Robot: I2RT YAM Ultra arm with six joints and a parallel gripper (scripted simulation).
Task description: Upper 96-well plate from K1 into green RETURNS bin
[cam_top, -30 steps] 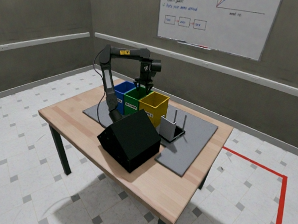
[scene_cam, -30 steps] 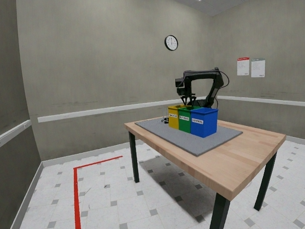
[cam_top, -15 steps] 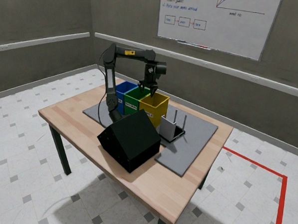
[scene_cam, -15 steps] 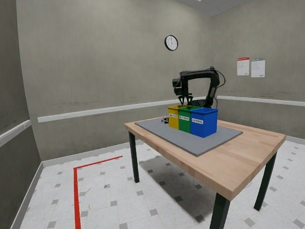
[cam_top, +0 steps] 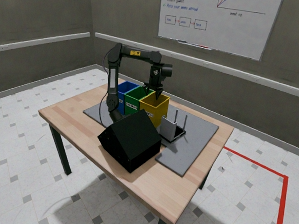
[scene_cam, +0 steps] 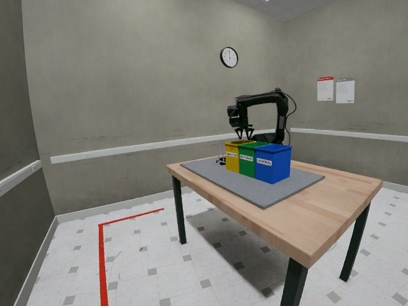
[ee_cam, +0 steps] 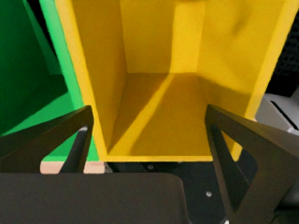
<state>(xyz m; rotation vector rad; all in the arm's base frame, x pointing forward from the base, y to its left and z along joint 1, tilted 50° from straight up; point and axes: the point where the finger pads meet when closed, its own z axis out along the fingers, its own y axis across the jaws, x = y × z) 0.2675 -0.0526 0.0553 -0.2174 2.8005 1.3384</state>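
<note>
My gripper (cam_top: 152, 93) (scene_cam: 244, 135) (ee_cam: 149, 112) is open and empty. It hangs just above the yellow bin (cam_top: 154, 108) (scene_cam: 231, 161) (ee_cam: 154, 42), whose inside is bare in the wrist view. The green RETURNS bin (cam_top: 131, 99) (scene_cam: 246, 161) (ee_cam: 28, 70) stands upright right beside it, and most of its inside is hidden. The blue bin (cam_top: 124, 87) (scene_cam: 273, 164) stands upright on its other side. The stack rack K1 (cam_top: 167, 128) (ee_cam: 276, 105), grey with thin posts, stands next to the yellow bin. I cannot make out the plates in it.
A large black box (cam_top: 131, 143) with a sloped top sits on the table's near side and hides part of the arm's base. The bins and the rack stand on a grey mat (cam_top: 195, 128) (scene_cam: 257, 192) on the wooden table (cam_top: 73, 122).
</note>
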